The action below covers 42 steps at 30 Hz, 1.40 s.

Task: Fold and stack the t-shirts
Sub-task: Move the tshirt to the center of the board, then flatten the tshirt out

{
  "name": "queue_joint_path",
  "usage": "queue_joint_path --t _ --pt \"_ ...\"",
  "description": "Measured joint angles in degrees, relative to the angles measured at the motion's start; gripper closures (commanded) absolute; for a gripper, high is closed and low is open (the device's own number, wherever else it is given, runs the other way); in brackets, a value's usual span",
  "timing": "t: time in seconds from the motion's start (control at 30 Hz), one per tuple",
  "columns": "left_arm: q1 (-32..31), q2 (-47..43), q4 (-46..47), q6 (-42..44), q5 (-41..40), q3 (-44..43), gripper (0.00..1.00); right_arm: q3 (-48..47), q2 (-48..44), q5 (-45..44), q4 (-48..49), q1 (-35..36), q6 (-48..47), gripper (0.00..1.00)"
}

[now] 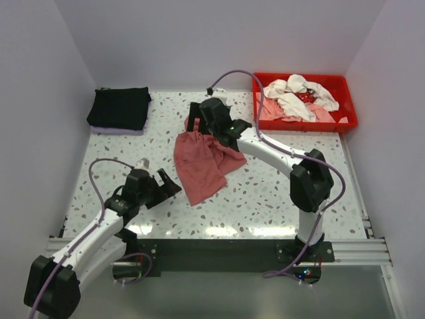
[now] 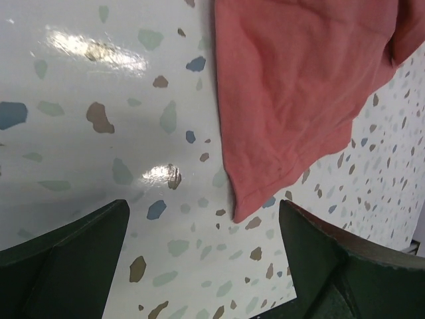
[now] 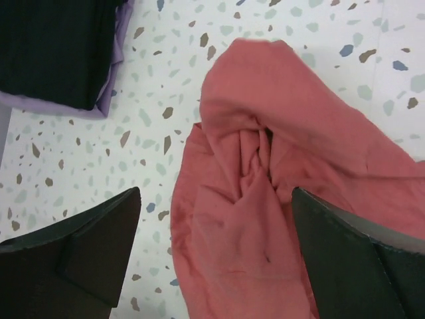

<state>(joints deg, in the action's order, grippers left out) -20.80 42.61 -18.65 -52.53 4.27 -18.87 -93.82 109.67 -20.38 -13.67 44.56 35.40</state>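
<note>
1. At the centre of the overhead view, a dusty brick-red t-shirt (image 1: 202,163), unfolded and rumpled on the speckled tabletop (image 1: 265,199). Bunched folds at its upper end, a loose corner trailing toward the lower middle of the frame.
2. Directly over that bunched upper end, the right fingers (image 1: 194,123), spread wide and grasping nothing. Cloth below them, none pinched.
3. Just off the shirt's lower left edge, the left fingers (image 1: 169,185), likewise spread wide and empty. Near the cloth, not touching it.
4. In the upper left, a folded black t-shirt (image 1: 119,107) on a pale lilac layer (image 1: 116,130), well apart from the red one. Probably the start of the stack.
5. In the upper right, a bright red tray (image 1: 340,85) with a loose heap of white and pale pink t-shirts (image 1: 299,96), not yet folded.
6. Likely risks:
   - Closing on the ridge of folds rather than a hem or shoulder could pinch several layers and lift a wad.
   - Pulling with one side unheld could drag the shirt across the tabletop instead of spreading it.
7. Only in the right wrist view: tight pleats in the red cloth (image 3: 252,173) between the parted fingers (image 3: 80,259). Also the lilac edge (image 3: 114,66) peeping beside the black shirt (image 3: 53,46) at upper left.
8. Only in the left wrist view: one smooth, pointed corner of the red shirt (image 2: 292,100) at upper right, ending just short of the gap between the fingers (image 2: 66,259).
9. Only from overhead: the tray and its heap.
</note>
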Motion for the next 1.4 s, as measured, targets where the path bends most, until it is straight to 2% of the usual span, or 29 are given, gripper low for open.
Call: queue_joint_path --t 0.1,0.2,0.47,0.67,0.83,0.9,1.0,1.03,1.1,1.13,1.2,1.23,1.4 --pt "-1.9 4.6 4.5 0.0 2.3 1.9 0.00 1.4 -1.8 -0.3 -0.4 -1.0 -0.5 0.01" --pt "-6.3 8.8 8.6 -0.5 2.7 2.2 0.00 7.5 -7.9 -1.3 -0.7 -2.4 -1.3 0.01" --pt "-19.5 24.0 13.2 -1.9 -4.6 -5.8 0.04 33.6 -35.2 -5.4 -2.6 -7.6 -1.6 0.01" --pt "-25.6 33.5 7.8 -3.7 -14.3 -14.5 0.09 43.3 -45.4 -7.4 -5.7 -9.3 -1.3 0.01" --pt "-30.7 40.1 -0.1 -5.8 -21.8 -21.4 0.09 45.9 -49.2 -9.0 -6.8 -9.4 -1.4 0.01" --pt "-32.1 42.3 -2.4 -6.6 -24.1 -23.6 0.13 46.1 -49.7 -9.7 -7.0 -9.5 -1.4 0.01" --pt "-33.8 46.1 -6.0 -7.1 -27.4 -27.1 0.24 46.3 -49.8 -10.2 -7.0 -9.7 -1.5 0.01" --pt "-34.1 47.4 -7.1 -7.4 -28.4 -28.2 0.39 46.4 -49.7 -10.2 -7.1 -9.8 -1.6 0.01" --pt "-34.5 49.6 -8.9 -8.1 -30.4 -30.2 0.51 46.4 -49.7 -10.2 -7.3 -9.8 -1.8 0.01" --pt "-34.5 50.4 -9.7 -8.4 -31.3 -30.9 0.65 46.4 -49.6 -10.2 -7.4 -9.9 -2.0 0.01" --pt "-34.5 50.9 -9.7 -9.4 -32.5 -31.1 0.81 46.4 -49.5 -10.2 -7.4 -10.1 -2.5 0.01" --pt "-34.5 50.9 -9.6 -9.8 -33.0 -31.1 0.99 46.4 -49.4 -10.2 -7.4 -10.2 -2.7 0.01" --pt "-32.6 49.0 -9.2 -10.6 -33.4 -29.2 1.00 46.5 -48.9 -10.0 -7.4 -10.6 -4.1 0.01"
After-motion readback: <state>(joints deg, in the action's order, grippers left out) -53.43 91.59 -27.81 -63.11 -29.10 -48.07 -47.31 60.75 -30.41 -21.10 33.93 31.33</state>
